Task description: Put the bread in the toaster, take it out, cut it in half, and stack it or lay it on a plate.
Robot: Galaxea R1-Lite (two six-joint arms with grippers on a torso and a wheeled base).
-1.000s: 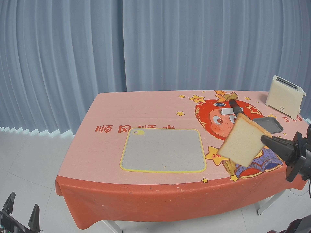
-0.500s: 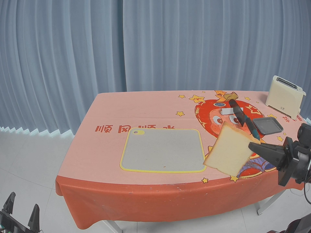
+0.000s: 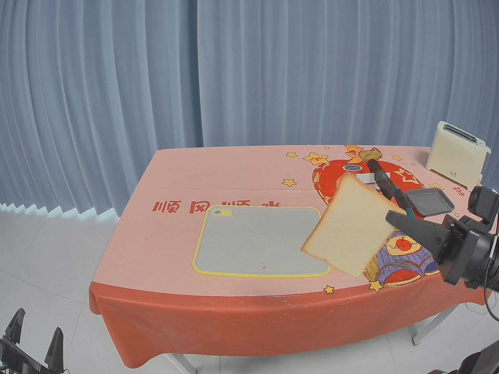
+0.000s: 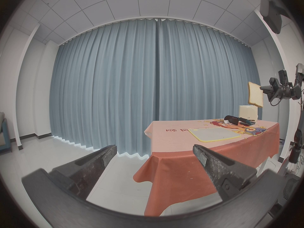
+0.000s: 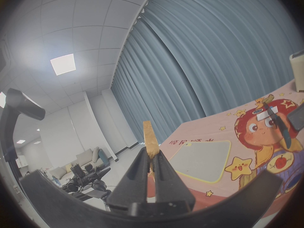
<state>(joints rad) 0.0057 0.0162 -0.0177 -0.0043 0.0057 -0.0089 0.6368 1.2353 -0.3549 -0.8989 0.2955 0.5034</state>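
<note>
My right gripper (image 3: 397, 218) is shut on a slice of bread (image 3: 352, 226), holding it by one edge in the air above the table's right half. The slice overlaps the right edge of the grey, yellow-rimmed cutting board (image 3: 260, 242). Edge-on, the bread (image 5: 149, 140) sits pinched in my right gripper (image 5: 151, 155). A black-bladed knife (image 3: 391, 188) lies behind the bread, beside a small dark plate (image 3: 429, 201). The cream toaster (image 3: 457, 155) stands at the far right corner. My left gripper (image 4: 155, 162) hangs open, low and well left of the table, with nothing between its fingers.
The table wears an orange cloth (image 3: 218, 177) with a cartoon print on its right side. Blue curtains (image 3: 249, 58) hang behind it. Bare cloth lies left of and behind the cutting board.
My right gripper has carried the bread leftward and slightly up, from over the cartoon print toward the cutting board's right edge. The left arm has not moved.
</note>
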